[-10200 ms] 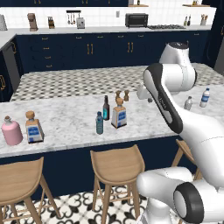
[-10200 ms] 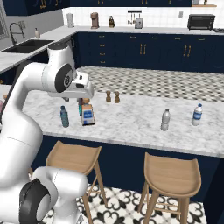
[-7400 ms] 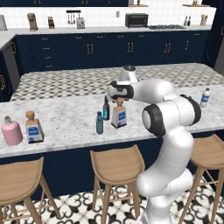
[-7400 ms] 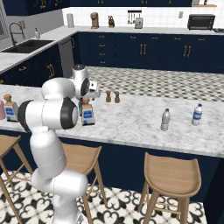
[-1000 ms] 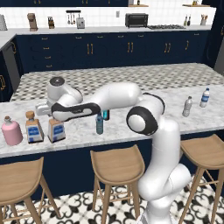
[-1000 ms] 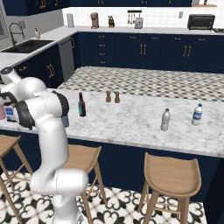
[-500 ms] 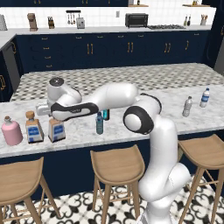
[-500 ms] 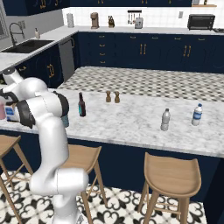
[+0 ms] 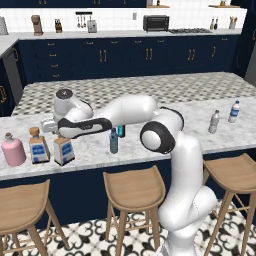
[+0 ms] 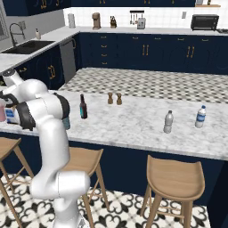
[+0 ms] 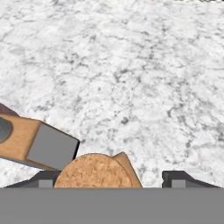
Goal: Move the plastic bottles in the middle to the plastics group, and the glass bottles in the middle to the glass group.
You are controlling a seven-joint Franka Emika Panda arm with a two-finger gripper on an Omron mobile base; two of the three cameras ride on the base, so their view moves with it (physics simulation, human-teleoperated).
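Cork-stoppered bottles (image 9: 63, 148) crowd pink flask (image 9: 13, 150); marble counter (image 9: 160, 145) rightward open.

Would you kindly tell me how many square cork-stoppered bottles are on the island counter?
2: both stand side by side at the counter's left end beside the pink flask, one next to it, the other under the gripper.

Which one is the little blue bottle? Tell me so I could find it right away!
Look at the long marble counter with the wooden stools in front. Near its front edge, right of the two square cork-topped bottles, stands a small see-through teal-blue bottle. It is shorter and paler than the dark slim bottle behind it.
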